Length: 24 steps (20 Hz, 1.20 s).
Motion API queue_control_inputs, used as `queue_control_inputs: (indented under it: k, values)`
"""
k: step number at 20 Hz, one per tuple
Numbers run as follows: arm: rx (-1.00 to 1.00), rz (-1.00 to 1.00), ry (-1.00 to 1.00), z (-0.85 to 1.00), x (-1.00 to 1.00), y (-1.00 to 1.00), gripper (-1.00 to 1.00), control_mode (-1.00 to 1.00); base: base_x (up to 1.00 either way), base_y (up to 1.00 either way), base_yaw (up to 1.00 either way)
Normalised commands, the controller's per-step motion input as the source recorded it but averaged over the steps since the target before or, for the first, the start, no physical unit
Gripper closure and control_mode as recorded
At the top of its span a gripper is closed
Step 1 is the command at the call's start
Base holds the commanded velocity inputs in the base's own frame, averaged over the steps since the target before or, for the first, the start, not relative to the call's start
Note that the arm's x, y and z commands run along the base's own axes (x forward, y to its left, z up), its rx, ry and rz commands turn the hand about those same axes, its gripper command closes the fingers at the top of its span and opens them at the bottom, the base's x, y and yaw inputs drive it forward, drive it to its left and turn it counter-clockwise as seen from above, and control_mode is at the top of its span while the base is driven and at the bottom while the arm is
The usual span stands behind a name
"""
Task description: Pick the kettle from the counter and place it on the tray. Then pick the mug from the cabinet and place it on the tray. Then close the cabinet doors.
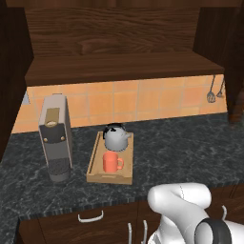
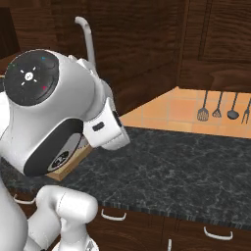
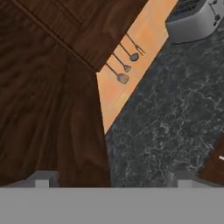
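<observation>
Light wooden tray (image 1: 95, 167) flat on the dark speckled counter (image 1: 181, 152), just right of the tall grey coffee machine (image 1: 55, 138). Holds two things. Kettle (image 1: 116, 137) at the far end of the tray, upright, dark lid on top. Orange-red mug (image 1: 112, 162) at the near end, upright, handle to the right. Kettle and mug close together, both inside the rims.

Above the counter, the big brown cabinet (image 1: 119, 43), wide open, with its inner shelf (image 1: 124, 69) in plain sight. Cabinet doors swung out to both sides, one at the left edge (image 1: 9, 81) and one at the right edge (image 1: 233, 62) of the left base view. In the right base view, a door (image 2: 147, 49) behind the white arm (image 2: 49, 112), with a long silver bar handle (image 2: 87, 37) poking up past the arm. Also a corner of the tray (image 2: 73, 164) peeking out under the arm.

Gripper (image 3: 113, 181) low in the hand view, fingertips (image 3: 41, 179) spread wide apart. Close in front of the gripper, a big brown door panel (image 3: 43, 109), with the counter (image 3: 166, 122) beside it. Cannot tell if a fingertip touches the door.

Small cooking tools (image 3: 122, 78) on the orange tile wall (image 3: 131, 57), past the edge of the door. Silver toaster (image 3: 194, 19) far off on the counter. Curved silver drawer handles (image 1: 90, 218) under the counter edge.
</observation>
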Motion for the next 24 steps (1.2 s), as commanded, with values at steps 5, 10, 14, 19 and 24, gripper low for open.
queue_control_inputs:
  k: [5, 10, 14, 19, 24]
  values:
    - [-0.07, 0.32, 0.00, -0.41, 0.78, 0.55, -1.00, -1.00, 0.00, 0.00, 0.00]
    - [-0.01, 0.27, 0.00, -0.34, 0.99, 0.27, -1.00, -1.00, 0.00, 0.00, 0.00]
    - [0.00, 0.21, 0.00, -0.02, 1.00, 0.16, -1.00, -1.00, 0.00, 0.00, 0.00]
    - [0.00, 0.10, 0.00, -0.02, 1.00, 0.21, -1.00, -1.00, 0.00, 0.00, 0.00]
    - [0.00, 0.00, -0.02, -0.19, 1.00, 0.40, -1.00, -1.00, 0.00, 0.00, 0.00]
